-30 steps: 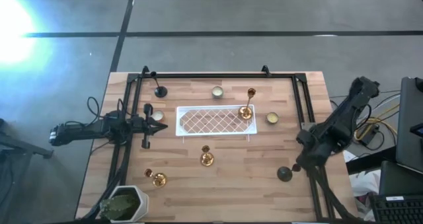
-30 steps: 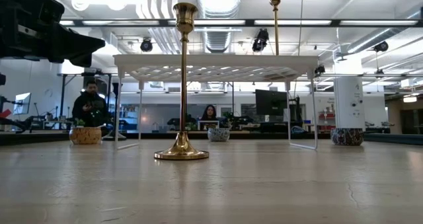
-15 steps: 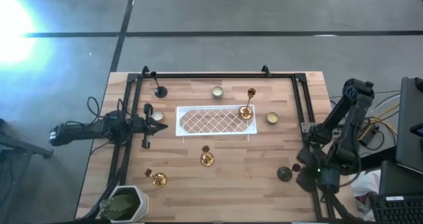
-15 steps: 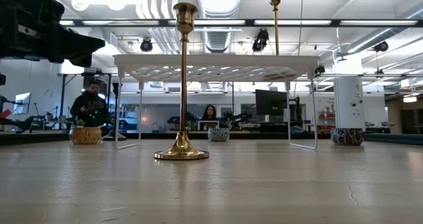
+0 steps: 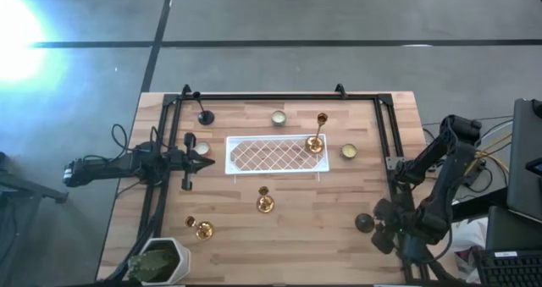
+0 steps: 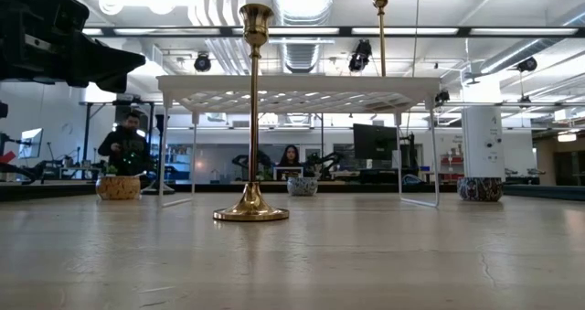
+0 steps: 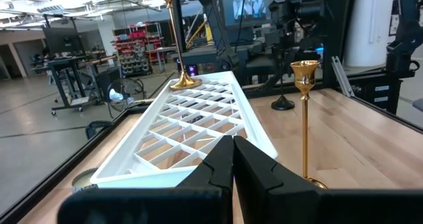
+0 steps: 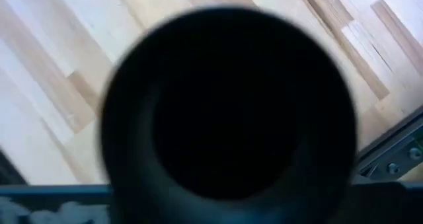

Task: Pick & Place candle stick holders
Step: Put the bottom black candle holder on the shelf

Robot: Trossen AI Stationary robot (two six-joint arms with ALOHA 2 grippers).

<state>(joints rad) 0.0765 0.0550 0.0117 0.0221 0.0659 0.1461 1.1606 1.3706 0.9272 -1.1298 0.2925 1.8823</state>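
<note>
hovering at the table's [image 5: 254,253] near right corner, the right gripper [image 5: 383,234] sits just beside a black holder [image 5: 364,223]; its opening can't be told. left gripper [image 7: 232,159] pinched shut, empty, facing the tray [image 5: 274,155].

Left end effector [image 7: 232,159] closed; right arm [image 5: 432,181] folded low.

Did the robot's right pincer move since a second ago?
Yes. The right pincer swung toward the table's near edge, now just beside the black round-based candle stick holder.
</note>
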